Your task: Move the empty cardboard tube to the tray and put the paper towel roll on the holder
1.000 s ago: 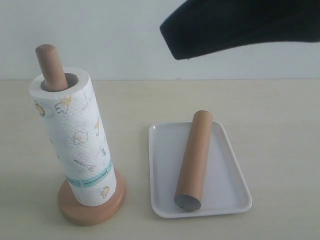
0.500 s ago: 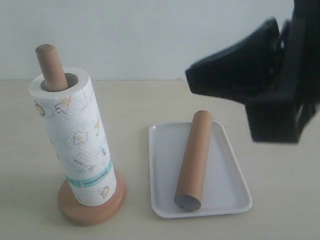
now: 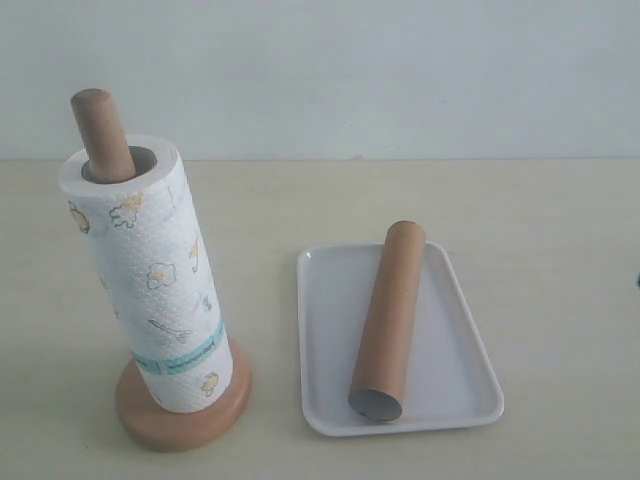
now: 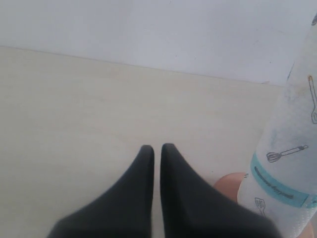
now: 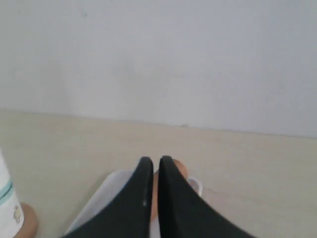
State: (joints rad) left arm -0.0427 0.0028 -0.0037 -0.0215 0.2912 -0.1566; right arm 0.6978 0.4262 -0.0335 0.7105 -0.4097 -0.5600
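While left pincer (image 4: 157, 148) and right pincer (image 5: 155, 161) are clenched, brown tube (image 3: 388, 320) lies on tray (image 3: 452, 350).

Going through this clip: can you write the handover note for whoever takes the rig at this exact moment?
Left gripper: shut, holding nothing, near the paper towel roll.
Right gripper: shut, holding nothing, pointing toward the tray.
The empty cardboard tube lies lengthwise on the tray.
The paper towel roll stands on the holder, post up through its core.
Done: both placements.
Left: seemingly nothing; neither arm is over the things in the exterior view.
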